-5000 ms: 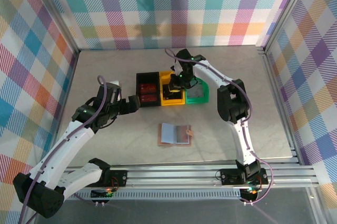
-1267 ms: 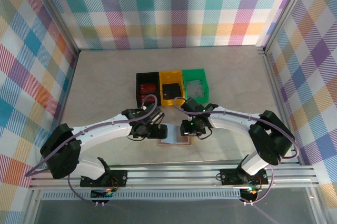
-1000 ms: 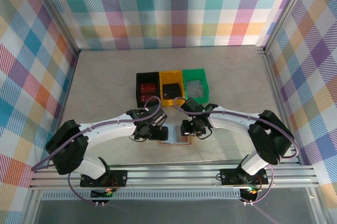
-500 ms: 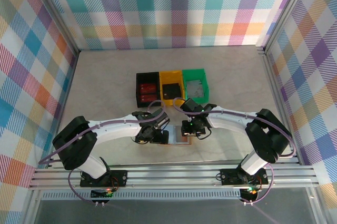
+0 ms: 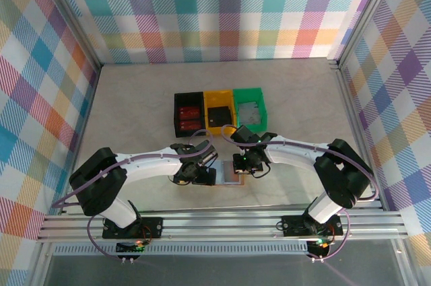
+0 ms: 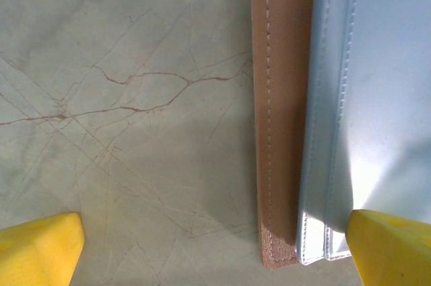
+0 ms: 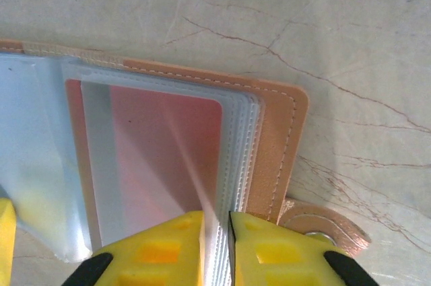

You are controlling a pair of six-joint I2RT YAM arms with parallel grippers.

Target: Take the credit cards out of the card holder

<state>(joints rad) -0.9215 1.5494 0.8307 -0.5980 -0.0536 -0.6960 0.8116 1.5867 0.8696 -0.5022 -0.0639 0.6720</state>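
Two grippers are at the holder (image 5: pixel 231 178), which lies open on the table (image 5: pixel 135 97) near the front rail, well apart from the bins (image 5: pixel 219 114) behind it. The left gripper (image 6: pixel 215 252) has its jaws wide apart across the holder's left edge. One finger is over the bare table and the other is over a corner of the blue pocket (image 6: pixel 377 84); I cannot tell if that one presses down. The right gripper (image 7: pixel 215 232) is at the right half, beside the snap tab (image 7: pixel 323 222). Its jaws stand almost together, with a thin pale edge in the slit between them. A reddish card (image 7: pixel 161 151) shows through the clear sleeves (image 7: pixel 239 165). Whether the jaws already pinch something, and whether it is this card or only sleeve plastic, I cannot tell. I judge the step to be the grasp of this card, and the danger is taking the sleeve together with it, so that the whole holder lifts. To do it well, the right fingertips should take only the card's free edge at the sleeve mouth. The pull should then run flat along the sleeve and slowly, not upward. The left gripper should meanwhile press on the left half to keep the holder down. If the holder slides with the pull, it is better to let go and grasp again.
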